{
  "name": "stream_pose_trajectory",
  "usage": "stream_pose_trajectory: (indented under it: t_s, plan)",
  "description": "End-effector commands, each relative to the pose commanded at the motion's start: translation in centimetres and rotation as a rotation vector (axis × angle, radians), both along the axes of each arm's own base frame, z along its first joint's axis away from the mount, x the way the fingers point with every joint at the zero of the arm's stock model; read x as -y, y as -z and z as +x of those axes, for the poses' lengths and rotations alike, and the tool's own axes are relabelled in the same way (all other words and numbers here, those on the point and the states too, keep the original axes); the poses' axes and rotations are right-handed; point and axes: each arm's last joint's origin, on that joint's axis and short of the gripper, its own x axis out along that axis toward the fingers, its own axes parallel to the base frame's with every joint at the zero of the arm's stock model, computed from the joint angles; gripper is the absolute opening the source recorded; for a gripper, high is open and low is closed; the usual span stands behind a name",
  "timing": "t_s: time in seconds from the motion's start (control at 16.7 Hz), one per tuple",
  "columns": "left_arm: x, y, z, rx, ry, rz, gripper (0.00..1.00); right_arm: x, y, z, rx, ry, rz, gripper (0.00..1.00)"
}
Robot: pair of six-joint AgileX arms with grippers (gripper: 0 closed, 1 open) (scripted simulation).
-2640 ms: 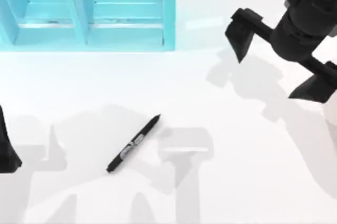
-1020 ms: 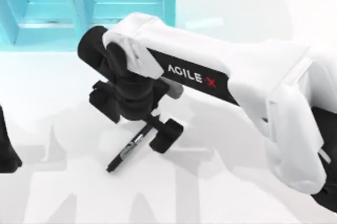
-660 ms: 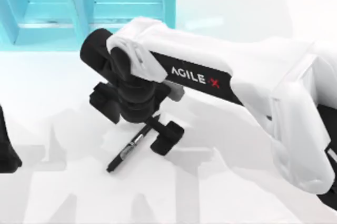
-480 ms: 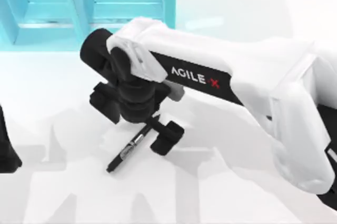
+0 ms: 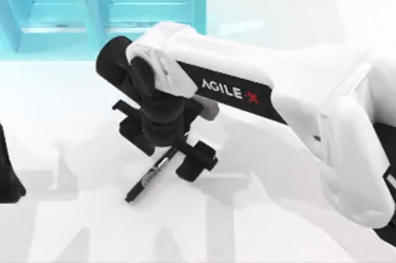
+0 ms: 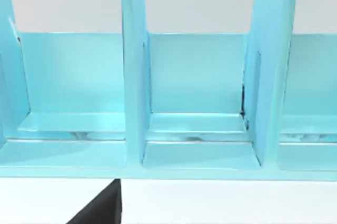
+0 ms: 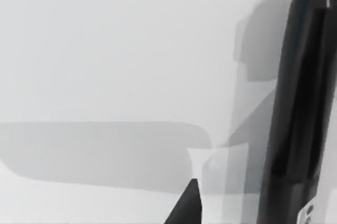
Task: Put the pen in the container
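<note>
The black pen lies slantwise on the white table, its pointed end hidden under my right arm. My right gripper is down over the pen's upper half and open. One black finger sits on the pen's left, the other finger on its right. In the right wrist view the pen barrel runs close beside a dark fingertip. The turquoise container stands at the back left, and its upright dividers face the left wrist camera. My left gripper is parked at the table's left edge.
The white forearm of my right arm stretches from the right side across the middle of the table. Bare white tabletop lies in front of it, and more between the pen and the container.
My right arm came in from the back right and settled over the pen. In the last second the gripper dropped slightly and its fingers drew closer around the pen, which has not moved.
</note>
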Motion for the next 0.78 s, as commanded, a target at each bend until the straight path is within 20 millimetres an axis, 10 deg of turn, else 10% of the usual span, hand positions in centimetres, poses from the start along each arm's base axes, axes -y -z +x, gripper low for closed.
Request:
stream_pose_trajectory:
  t_s: [0.24, 0.72, 0.78]
  plan:
    - [0.0, 0.0, 0.0, 0.000, 0.000, 0.000, 1.00, 0.0, 0.0, 0.0, 0.000, 0.000, 0.000, 0.02]
    - [0.0, 0.0, 0.0, 0.000, 0.000, 0.000, 1.00, 0.0, 0.0, 0.0, 0.000, 0.000, 0.000, 0.00]
    - [0.0, 0.0, 0.0, 0.000, 0.000, 0.000, 1.00, 0.9, -2.9, -0.5, -0.007, -0.027, -0.015, 0.00]
